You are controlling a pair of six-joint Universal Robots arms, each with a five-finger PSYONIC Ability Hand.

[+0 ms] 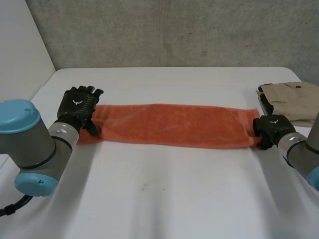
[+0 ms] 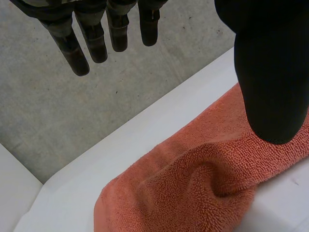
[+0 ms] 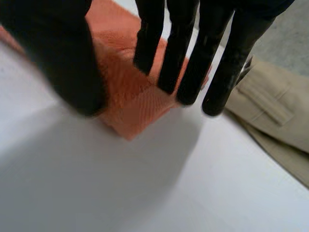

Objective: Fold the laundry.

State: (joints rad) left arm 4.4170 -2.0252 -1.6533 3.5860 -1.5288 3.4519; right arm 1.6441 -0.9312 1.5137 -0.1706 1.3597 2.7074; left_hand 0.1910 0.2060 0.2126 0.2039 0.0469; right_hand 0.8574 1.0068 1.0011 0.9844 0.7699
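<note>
A: What is on the table (image 1: 159, 199)?

B: An orange towel (image 1: 169, 124), lying as a long narrow strip across the middle. One end is near the left edge and the other near the right edge. Folded tan trousers (image 1: 291, 99) sit by the far right corner, just beside the towel's right end.

A: And the hands?

B: The left hand (image 1: 77, 107) is at the towel's left end. Its fingers (image 2: 82, 48) are straight and clear of the cloth, and its thumb (image 2: 270, 72) is over the pile. I cannot tell whether the thumb presses down, but the hand grasps nothing. The right hand (image 1: 271, 128) is at the right end, with straight fingers (image 3: 193, 63) over the near corner and the thumb apart. It is released too.

A: So what is the step?

B: Probably taking hold of the ends to fold the strip in half. Each hand should pinch through every layer at its end, not just the top one. There is a pucker beside the left thumb, so pull the cloth taut first. Then carry one end over to meet the other with the long edges in line. The right hand should take care not to snag the trousers.
</note>
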